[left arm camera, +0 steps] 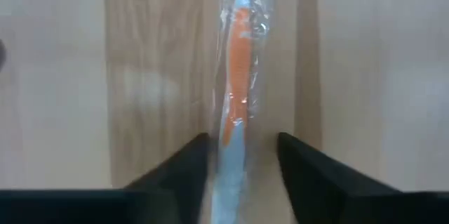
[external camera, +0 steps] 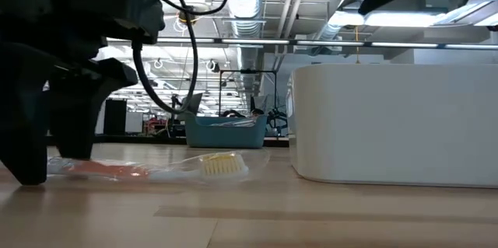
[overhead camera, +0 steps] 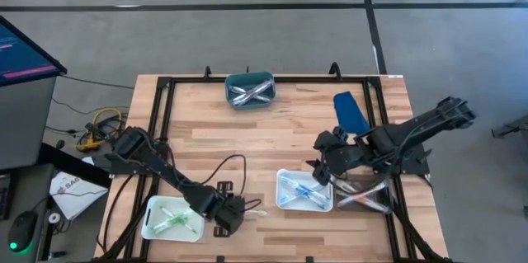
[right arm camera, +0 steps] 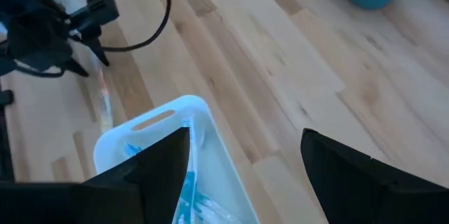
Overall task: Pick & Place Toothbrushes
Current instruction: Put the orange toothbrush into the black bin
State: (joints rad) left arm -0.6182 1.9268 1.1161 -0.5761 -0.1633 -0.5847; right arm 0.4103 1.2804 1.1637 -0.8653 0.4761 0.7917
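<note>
Down at the near edge of the wooden surface [overhead camera: 289,127], the left claw [overhead camera: 233,213] sits low over a wrapped orange toothbrush [left arm camera: 238,76] that lies flat on the boards. From the left wrist view, its handle runs straight out ahead between the two dark fingers [left arm camera: 186,164], so the long axis lines up with the claw's reach rather than crossing it. The fingers stand parted on either side of the handle with wood showing in the gaps; nothing is clenched yet. From table height, the bristle head [external camera: 222,164] points away from the claw toward the white tray [external camera: 393,120], and the fingertips rest at or just above the boards beside the handle's far end.

The left arm is plainly the nearer one. A white tray of green brushes [overhead camera: 172,218] sits just beside it, a teal bin [overhead camera: 250,90] with more brushes at the far edge.

The right claw [right arm camera: 245,164] hovers over the white tray holding blue brushes [overhead camera: 304,190], fingers spread wide, carrying nothing.

I'd judge the next move needs only a squeeze across the narrow handle; the slippery wrapper could let it skate.
</note>
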